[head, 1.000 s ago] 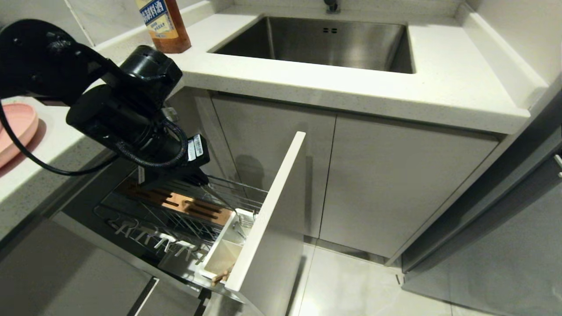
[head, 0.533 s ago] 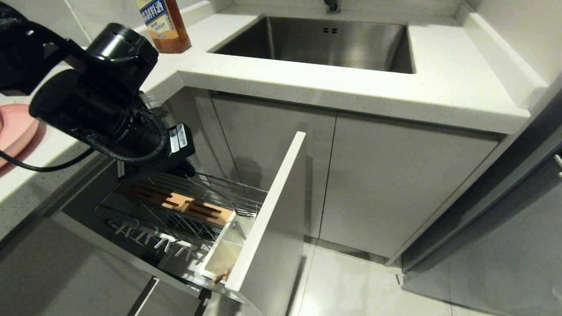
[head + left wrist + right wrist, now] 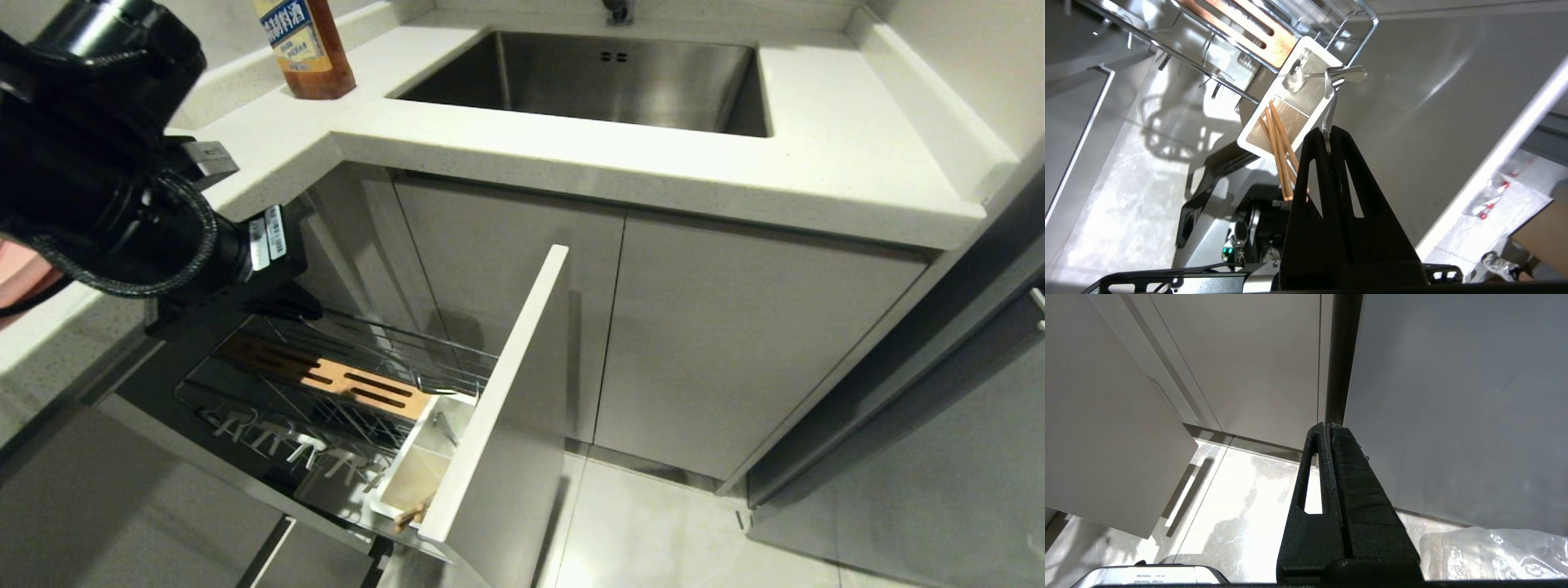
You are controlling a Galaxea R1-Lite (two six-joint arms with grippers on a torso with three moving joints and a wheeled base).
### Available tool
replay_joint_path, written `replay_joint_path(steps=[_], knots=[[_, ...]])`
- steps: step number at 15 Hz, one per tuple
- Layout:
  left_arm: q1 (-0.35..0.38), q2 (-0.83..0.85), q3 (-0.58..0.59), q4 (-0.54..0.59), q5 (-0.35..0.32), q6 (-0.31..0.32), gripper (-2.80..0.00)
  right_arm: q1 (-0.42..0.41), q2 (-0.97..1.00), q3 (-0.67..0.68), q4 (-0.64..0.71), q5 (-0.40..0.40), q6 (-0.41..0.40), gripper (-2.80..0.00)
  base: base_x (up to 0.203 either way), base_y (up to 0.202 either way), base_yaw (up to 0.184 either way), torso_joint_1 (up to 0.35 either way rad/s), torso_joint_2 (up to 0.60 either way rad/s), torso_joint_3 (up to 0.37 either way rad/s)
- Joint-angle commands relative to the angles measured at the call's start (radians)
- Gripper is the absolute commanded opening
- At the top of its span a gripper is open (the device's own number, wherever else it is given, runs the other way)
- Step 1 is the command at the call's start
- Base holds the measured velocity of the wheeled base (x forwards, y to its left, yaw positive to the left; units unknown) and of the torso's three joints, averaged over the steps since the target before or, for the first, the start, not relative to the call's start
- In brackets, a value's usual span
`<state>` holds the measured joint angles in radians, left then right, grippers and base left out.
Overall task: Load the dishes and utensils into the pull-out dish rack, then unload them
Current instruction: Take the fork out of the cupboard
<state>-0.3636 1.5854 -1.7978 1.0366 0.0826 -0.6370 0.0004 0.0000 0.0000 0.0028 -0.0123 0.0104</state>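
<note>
While the left hand pinches a silver fork by its handle above the rack's white utensil cup, tines outward, wooden chopsticks lean inside the cup.

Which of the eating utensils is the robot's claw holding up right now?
The fork, pinched by its handle in the left gripper; the chopsticks stay in the white utensil cup.

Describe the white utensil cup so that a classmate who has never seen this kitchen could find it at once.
Start at the steel sink, then drop to the pull-out dish rack drawn from the cabinet at lower left. The white utensil cup sits against the inside of the rack's pale front panel. It is the only solid white box among chrome wires, and wooden chopsticks lean in it.
</note>
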Motion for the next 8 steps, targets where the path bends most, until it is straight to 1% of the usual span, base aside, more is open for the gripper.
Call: replay_joint_path(steps=[1, 3, 8], knots=[[-0.001, -0.065, 0.007, 0.005, 0.002, -0.004, -2.80, 0.000, 0.000, 0.002, 0.000, 0.000, 0.000, -2.80, 0.000, 0.000, 0.000, 0.000, 0.00, 0.000], [-0.002, -0.135, 0.018, 0.004, 0.018, -0.003, -2.80, 0.001, 0.000, 0.002, 0.000, 0.000, 0.000, -2.80, 0.000, 0.000, 0.000, 0.000, 0.00, 0.000], [-0.003, -0.327, 0.037, -0.001, 0.116, 0.008, -2.80, 0.001, 0.000, 0.002, 0.000, 0.000, 0.000, -2.80, 0.000, 0.000, 0.000, 0.000, 0.00, 0.000]])
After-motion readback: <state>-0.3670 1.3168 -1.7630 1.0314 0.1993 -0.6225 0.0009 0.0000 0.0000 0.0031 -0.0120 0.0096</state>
